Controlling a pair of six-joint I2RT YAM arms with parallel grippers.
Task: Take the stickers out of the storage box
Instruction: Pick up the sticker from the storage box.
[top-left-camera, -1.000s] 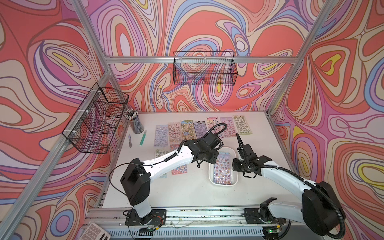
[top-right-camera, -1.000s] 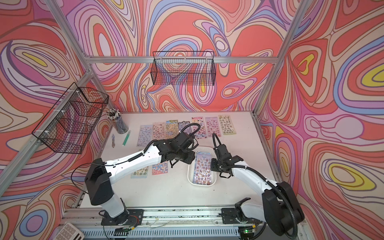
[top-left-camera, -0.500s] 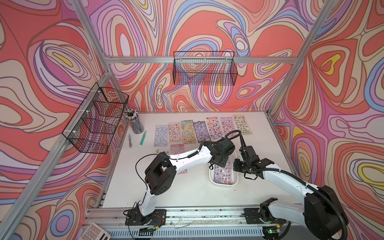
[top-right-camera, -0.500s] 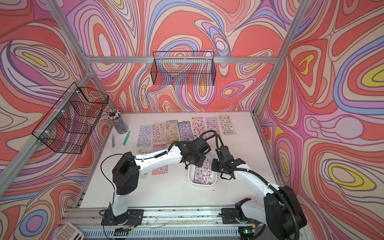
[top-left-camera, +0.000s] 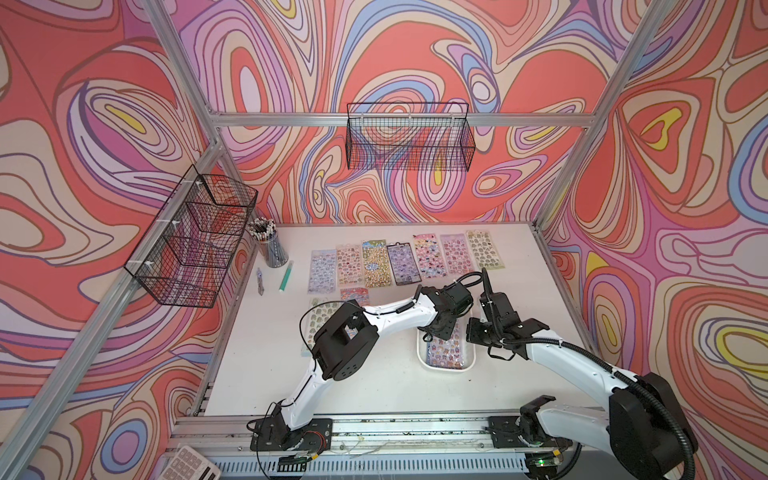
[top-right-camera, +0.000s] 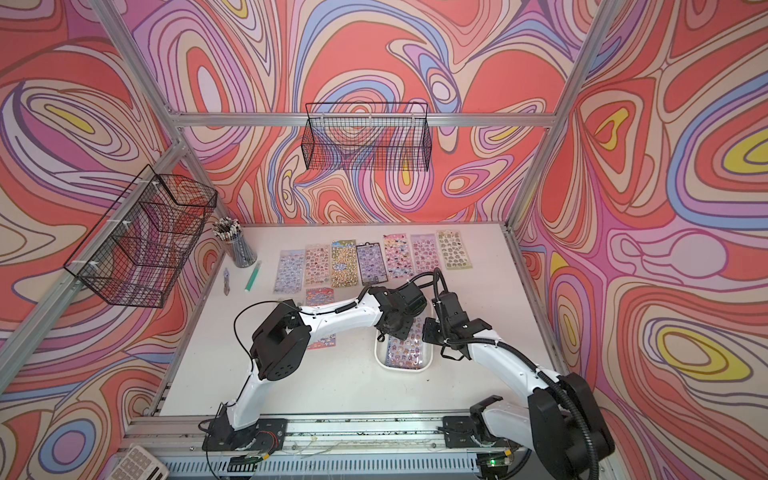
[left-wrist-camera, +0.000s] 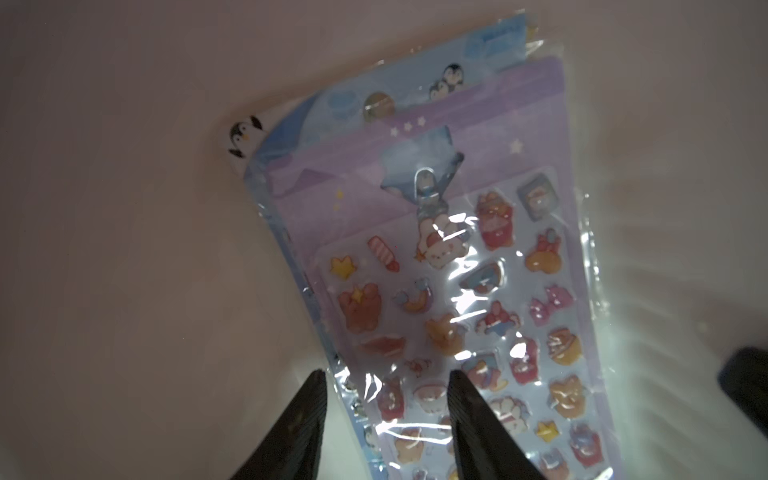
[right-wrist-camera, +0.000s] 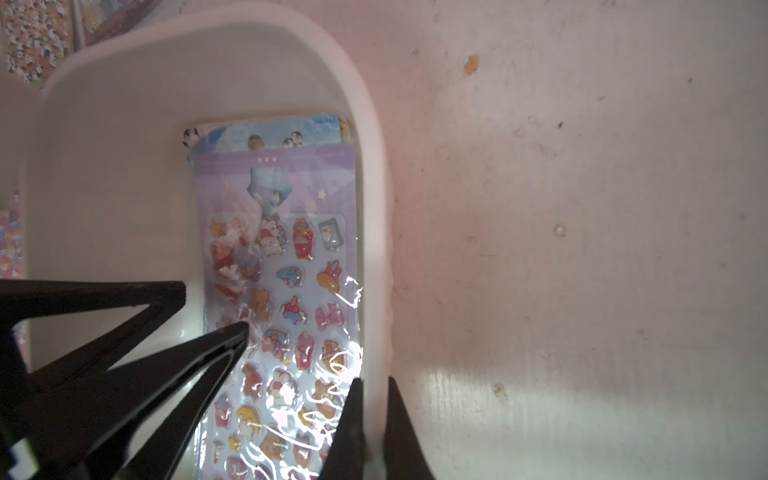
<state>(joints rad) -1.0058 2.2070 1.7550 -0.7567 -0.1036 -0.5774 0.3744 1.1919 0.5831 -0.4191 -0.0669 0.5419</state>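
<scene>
**Left gripper reaching into box, right gripper pinning the rim**

Clamping the wall of the shallow white plastic rectangular storage box (right-wrist-camera: 368, 174) on the right arm's side with the right gripper (right-wrist-camera: 372, 382), fingers closed tight on it. Showing that only in the right wrist view, the grip being hidden under the wrist in both top views.

Hanging the left gripper (left-wrist-camera: 386, 374) low over the glossy purple sheet of cartoon stickers (left-wrist-camera: 457, 291) lying inside the box. Jaws roughly half apart, gripping nothing, one finger over the sheet and one past its edge.

Revealing in the wrist views alone a blue penguin sheet (left-wrist-camera: 353, 95) peeking out beneath the purple one.

Showing whole in the top views alone the row of sticker sheets (top-left-camera: 376, 268) lying out on the white table (top-left-camera: 374, 390), well apart from the box (top-left-camera: 446, 369).

Against a second ago: having lowered the left gripper over the box, and keeping the right clamp unmoved.
</scene>
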